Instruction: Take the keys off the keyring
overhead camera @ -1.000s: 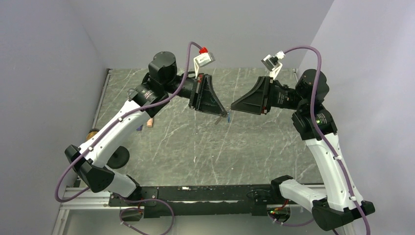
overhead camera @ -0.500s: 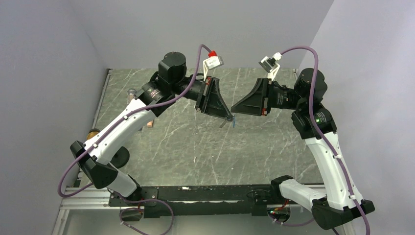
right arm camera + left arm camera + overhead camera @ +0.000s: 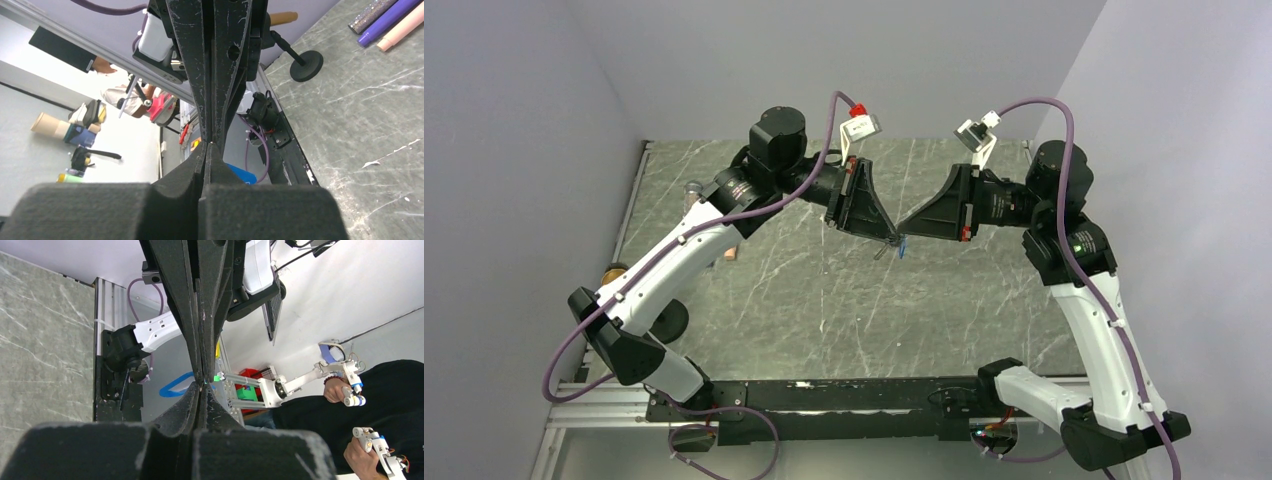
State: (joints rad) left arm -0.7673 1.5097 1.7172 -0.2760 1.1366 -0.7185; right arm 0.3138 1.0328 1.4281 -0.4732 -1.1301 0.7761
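Touching tips, left pincer (image 3: 891, 236) and right pincer (image 3: 905, 226), both closed, over the keys (image 3: 903, 247).

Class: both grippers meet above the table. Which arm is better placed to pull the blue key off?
Probably right. The left gripper and right gripper are shut tip to tip; the blue key hangs on the right's side, a silvery piece under the left. Actual grip unclear.
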